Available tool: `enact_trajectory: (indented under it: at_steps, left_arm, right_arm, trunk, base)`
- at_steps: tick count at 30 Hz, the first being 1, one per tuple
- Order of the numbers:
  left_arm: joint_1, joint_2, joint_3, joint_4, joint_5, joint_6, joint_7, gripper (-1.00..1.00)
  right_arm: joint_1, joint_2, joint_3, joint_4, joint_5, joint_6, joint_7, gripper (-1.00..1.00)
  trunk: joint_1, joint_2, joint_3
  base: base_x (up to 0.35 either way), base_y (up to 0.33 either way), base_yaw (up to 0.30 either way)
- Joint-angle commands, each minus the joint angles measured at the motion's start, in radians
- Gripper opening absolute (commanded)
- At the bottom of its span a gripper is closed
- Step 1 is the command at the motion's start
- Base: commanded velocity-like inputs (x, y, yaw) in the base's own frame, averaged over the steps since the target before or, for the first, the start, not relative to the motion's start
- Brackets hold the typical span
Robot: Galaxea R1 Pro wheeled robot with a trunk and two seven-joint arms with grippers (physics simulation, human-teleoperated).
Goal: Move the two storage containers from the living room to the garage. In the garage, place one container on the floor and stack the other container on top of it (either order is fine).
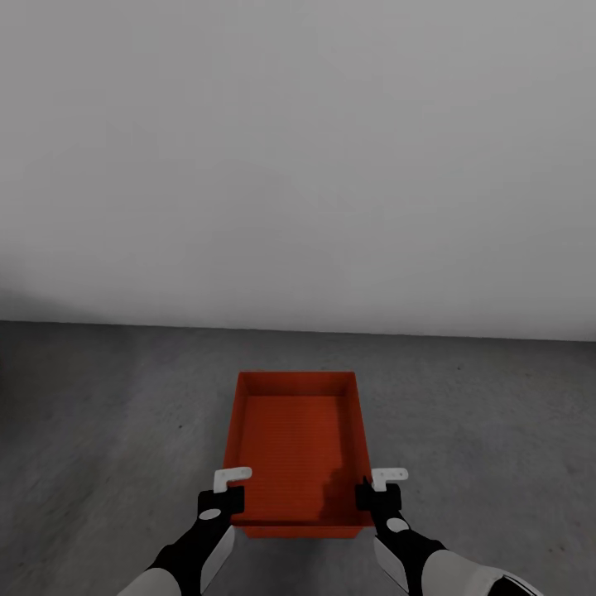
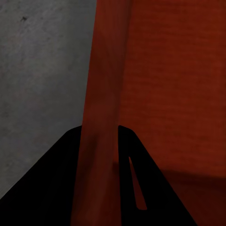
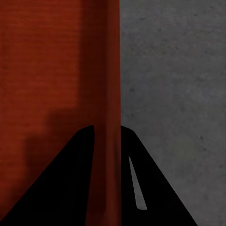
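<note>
While the robot faces a plain pale wall [image 1: 298,149] in the garage, its left gripper [image 1: 222,495] and right gripper [image 1: 378,492] each stand clamped over a long side wall of one orange-red storage container [image 1: 294,443], which sits over the dark grey floor [image 1: 108,414] just ahead of them. Whether the box already rests on the concrete cannot be told. Setting it down well likely means lowering both arms evenly, keeping it level, and releasing only once the base lies flat.

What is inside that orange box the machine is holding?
Nothing: the storage container shows only its bare ribbed bottom. The left tool and right tool pinch its side walls. What lies beneath it is hidden.
</note>
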Motion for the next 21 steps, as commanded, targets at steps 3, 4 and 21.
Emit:
enact_trajectory:
  at_steps: [3,4,21]
  left_arm:
    - [-0.001,0.038,0.034,0.0,0.011,-0.001,0.089,-1.0]
    - [-0.001,0.038,0.035,0.0,0.011,0.0,0.089,-1.0]
    - [-0.001,0.038,0.035,0.0,0.01,-0.001,0.089,-1.0]
  right_arm:
    - [-0.001,-0.007,-0.045,-0.001,-0.007,-0.01,0.001,-1.0]
    - [-0.001,-0.007,-0.044,-0.001,-0.007,-0.01,0.001,-1.0]
    - [-0.001,-0.007,-0.044,-0.001,-0.007,-0.01,0.001,-1.0]
  trunk:
    - [0.011,-0.022,-0.01]
    - [0.011,-0.022,-0.01]
    - [0.011,-0.022,-0.01]
  base:
    - [0.0,0.0,0.0]
    - [0.0,0.0,0.0]
    - [0.0,0.0,0.0]
